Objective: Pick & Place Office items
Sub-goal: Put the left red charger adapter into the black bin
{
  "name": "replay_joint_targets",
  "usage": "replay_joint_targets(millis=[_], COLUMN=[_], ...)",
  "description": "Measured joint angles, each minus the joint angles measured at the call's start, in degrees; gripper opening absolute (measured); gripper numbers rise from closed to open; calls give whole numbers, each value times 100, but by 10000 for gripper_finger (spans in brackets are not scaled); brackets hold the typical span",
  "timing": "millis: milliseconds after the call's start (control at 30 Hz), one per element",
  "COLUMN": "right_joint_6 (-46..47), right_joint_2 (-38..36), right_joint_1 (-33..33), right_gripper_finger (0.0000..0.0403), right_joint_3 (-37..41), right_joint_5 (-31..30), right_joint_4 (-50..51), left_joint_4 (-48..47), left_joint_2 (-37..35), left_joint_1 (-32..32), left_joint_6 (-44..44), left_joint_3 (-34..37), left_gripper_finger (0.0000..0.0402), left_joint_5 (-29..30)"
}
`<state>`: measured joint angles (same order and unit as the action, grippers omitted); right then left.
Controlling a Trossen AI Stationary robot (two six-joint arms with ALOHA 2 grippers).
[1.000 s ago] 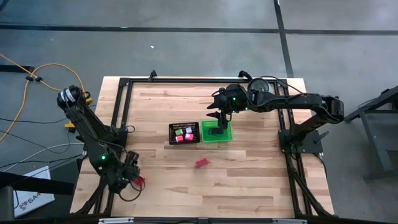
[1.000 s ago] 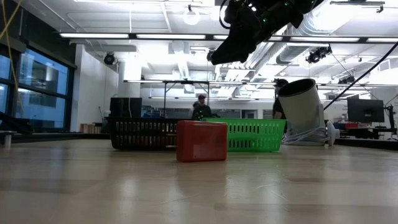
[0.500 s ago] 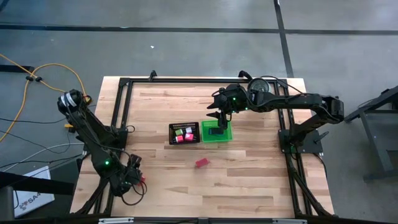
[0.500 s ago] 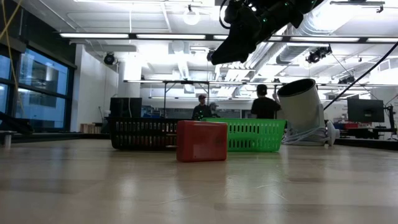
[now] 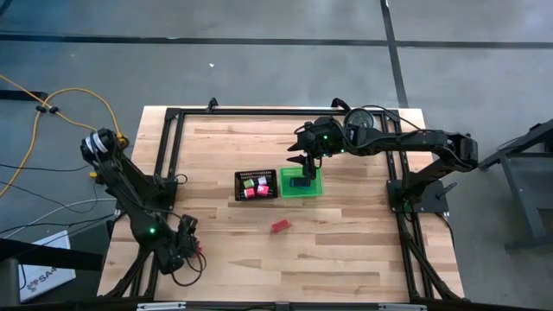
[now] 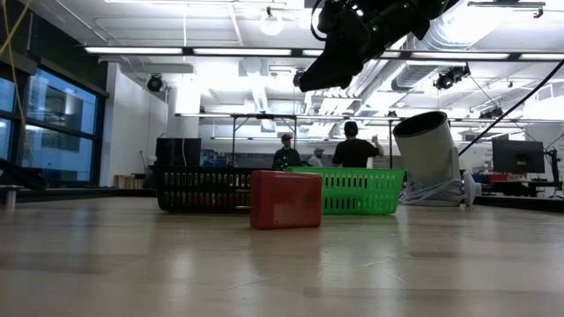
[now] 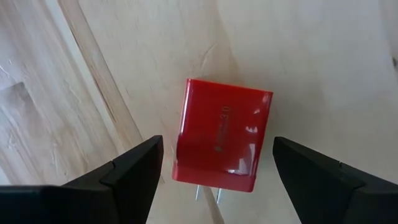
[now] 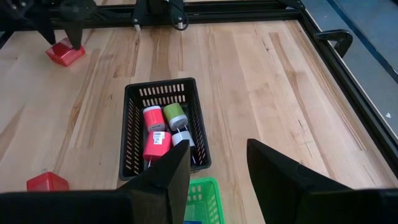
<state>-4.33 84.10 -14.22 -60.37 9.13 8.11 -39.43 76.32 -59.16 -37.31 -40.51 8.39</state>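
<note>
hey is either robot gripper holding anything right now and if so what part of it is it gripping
Nothing is held. The left gripper is open, its fingers either side of a red plug block without touching. The right gripper is open above the green bin.

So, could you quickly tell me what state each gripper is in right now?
Left gripper: open, fingers either side of a red plug block, not gripping.
Right gripper: open, empty, above the green bin.
</note>
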Motion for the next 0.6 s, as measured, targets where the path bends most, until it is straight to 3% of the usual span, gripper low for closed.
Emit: replay_joint_targets(millis=[600], right_joint_6=[1], right_joint_2=[0], right_joint_1=[-1], right_gripper_finger=[145], right_joint_3=[1], right_joint_5=[0], right_joint_4=[0], left_joint_4=[202], left_joint_2=[391], left_joint_1=[0], left_joint_6=[-18], left_joint_3=[2], left_gripper_finger=[296], left_joint_5=[-106])
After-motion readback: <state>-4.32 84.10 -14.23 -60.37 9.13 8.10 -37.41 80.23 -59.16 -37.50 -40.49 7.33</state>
